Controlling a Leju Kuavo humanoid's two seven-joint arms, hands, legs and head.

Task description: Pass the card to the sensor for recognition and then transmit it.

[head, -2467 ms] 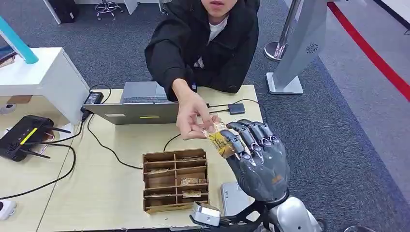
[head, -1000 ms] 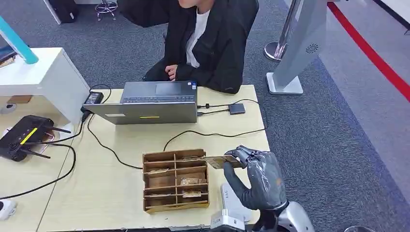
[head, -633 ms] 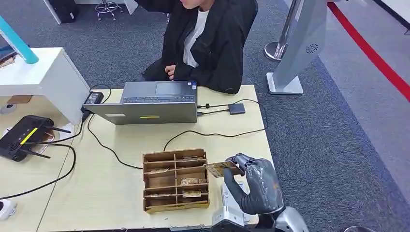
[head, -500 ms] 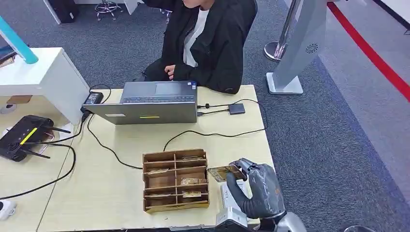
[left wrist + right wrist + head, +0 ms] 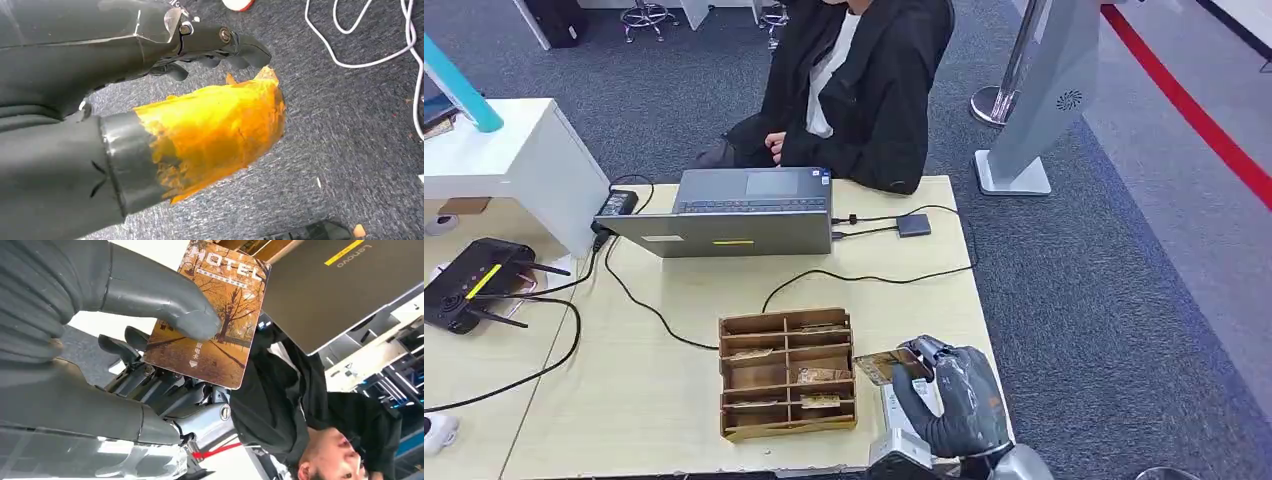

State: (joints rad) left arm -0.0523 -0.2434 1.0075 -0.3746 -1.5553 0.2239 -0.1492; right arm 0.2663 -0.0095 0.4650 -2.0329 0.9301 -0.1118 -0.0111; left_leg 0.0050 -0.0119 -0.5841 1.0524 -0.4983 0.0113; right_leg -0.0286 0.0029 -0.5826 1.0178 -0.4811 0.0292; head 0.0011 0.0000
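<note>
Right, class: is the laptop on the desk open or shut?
Open. In the head view the laptop shows its keyboard deck facing the seated person, while its lid's grey back, with a yellow strip, leans toward the robot.

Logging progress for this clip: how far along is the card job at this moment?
Done: the right hand holds the autumn-tree "MOTEL" card, pinched under its thumb. In hand: the card hangs well above the grey flat sensor pad at the table's near edge, beside the brown wooden compartment box. Left: no sign of recognition shows, and passing the card on to the seated person in the black jacket looks undone.
</note>
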